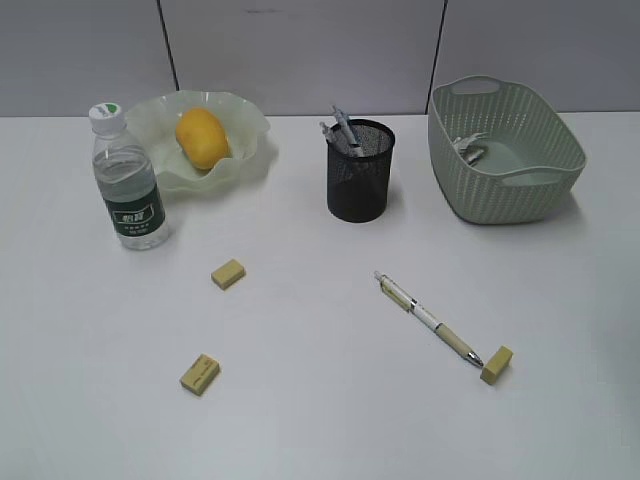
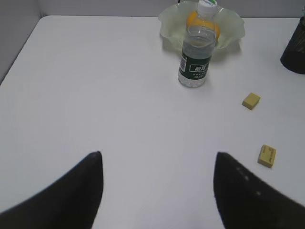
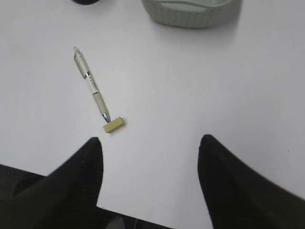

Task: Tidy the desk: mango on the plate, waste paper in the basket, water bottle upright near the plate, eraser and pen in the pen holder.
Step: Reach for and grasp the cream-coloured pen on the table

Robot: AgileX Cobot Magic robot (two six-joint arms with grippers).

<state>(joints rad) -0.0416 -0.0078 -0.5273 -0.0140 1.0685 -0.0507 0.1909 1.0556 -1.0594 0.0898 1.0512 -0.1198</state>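
Yellow erasers [image 1: 228, 273] and a pen [image 1: 428, 319] lie near the pen holder [image 1: 360, 171] — not yet inside — while both grippers [image 2: 157, 191] [image 3: 150, 176] are wide and empty.

Grey wall panels [image 1: 300, 50] with dark vertical seams stand at 12 o'clock; lighting is even and diffuse.

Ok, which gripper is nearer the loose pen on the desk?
Right. The pen lies just ahead of the open right gripper, beside an eraser. The open left gripper faces the water bottle and two other erasers; no pen shows there.
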